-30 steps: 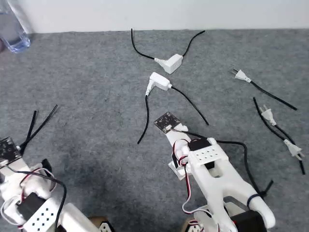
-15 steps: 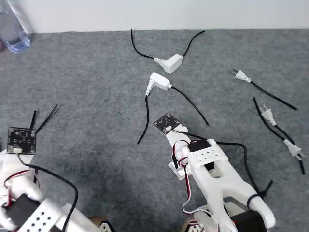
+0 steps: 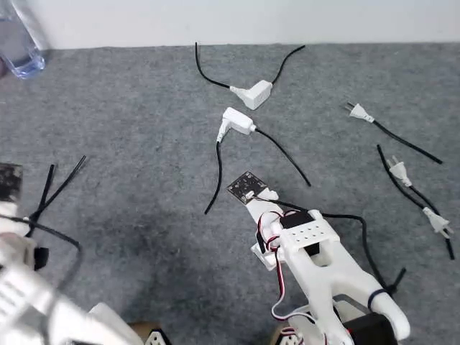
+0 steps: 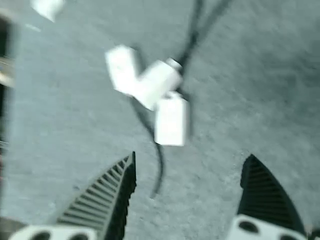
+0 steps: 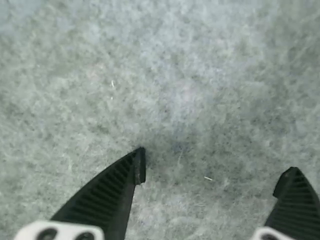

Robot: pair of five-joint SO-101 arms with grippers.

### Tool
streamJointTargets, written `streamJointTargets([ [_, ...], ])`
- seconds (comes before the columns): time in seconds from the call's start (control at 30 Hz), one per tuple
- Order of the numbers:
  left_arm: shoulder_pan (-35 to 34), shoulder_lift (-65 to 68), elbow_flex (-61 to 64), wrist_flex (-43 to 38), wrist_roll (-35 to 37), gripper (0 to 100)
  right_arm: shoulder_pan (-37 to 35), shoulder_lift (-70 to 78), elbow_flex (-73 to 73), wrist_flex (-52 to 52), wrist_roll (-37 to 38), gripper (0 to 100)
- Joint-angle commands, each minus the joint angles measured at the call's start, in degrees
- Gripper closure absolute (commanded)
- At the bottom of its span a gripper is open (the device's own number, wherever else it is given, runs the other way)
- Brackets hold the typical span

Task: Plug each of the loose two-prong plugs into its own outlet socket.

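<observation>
So only 2 plugs are plugged in so far: my left claw [image 4: 191, 156] and right claw [image 5: 216, 160] both gape wide and empty over the tabletop [image 3: 144, 144], while 3 plugs [image 3: 357, 111] [image 3: 397, 171] [image 3: 435, 219] lie loose on my right, well apart from the 3 empty sockets [image 3: 253, 93] [image 3: 237, 120].

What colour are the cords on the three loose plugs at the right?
Black cords, with white plug heads; clearest in the high view.
</observation>
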State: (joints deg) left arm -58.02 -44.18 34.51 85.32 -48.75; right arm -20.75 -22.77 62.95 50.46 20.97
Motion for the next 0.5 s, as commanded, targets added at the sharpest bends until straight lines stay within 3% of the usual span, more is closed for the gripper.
streamJointTargets([
  [0.0,-1.85,14.33,-6.73,-1.58,2.64,68,-0.4,-1.36,-0.18,-1.19,0.79,60.8],
  [0.47,-7.3,44.66,-11.91,-15.74,0.97,71,-0.4,-1.36,-0.18,-1.19,0.79,60.8],
])
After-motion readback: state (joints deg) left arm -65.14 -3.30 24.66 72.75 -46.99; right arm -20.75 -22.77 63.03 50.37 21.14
